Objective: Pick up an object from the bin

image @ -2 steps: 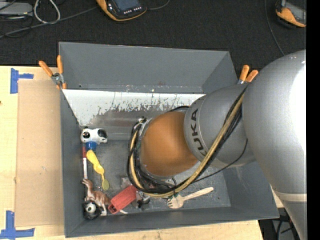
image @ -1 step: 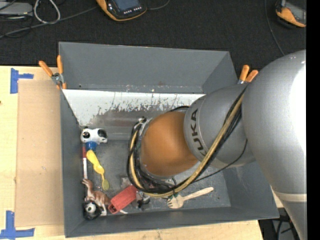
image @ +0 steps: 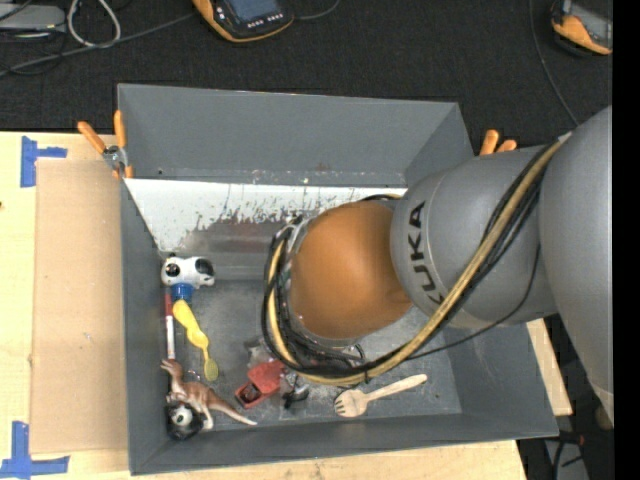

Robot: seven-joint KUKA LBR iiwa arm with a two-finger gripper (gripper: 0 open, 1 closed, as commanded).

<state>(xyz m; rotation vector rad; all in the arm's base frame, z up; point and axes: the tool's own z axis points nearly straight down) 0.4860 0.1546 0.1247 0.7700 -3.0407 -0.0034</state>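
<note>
Grey metal bin point(image: 440, 168): the floor's back part is mostly bare, w/ the loose bits along the left wall and the near edge. The KUKA arm point(image: 500, 238) comes in from the right, and its orange wrist cover point(image: 345, 273) blocks your look at what's underneath.

The gripper point(image: 293, 396) pokes out as a dark bit below the cover, low over the floor near the front. You can't tell whether it's open or closed, or whether it has anything. I'd judge it's at the pick, nothing lifted yet.

So don't trust this view for alignment. Go straight down, close gently, lift vertically, then check something actually comes up. Mind the wrist cables point(image: 300, 371), they hang close to the floor.

Things nearby, big to small:
- Cream fork point(image: 380, 392): flat, just right of the gripper.
- Brown toy dinosaur point(image: 205, 400): front-left corner.
- Yellow spoon point(image: 193, 330): just behind the dinosaur.
- Small red item point(image: 265, 380): just left of the gripper, front-centre. It's the nearest candidate: red, blocky, w/ a darker end, partly tucked under the cables. Prob. light, so it may skid if nudged sideways.
</note>
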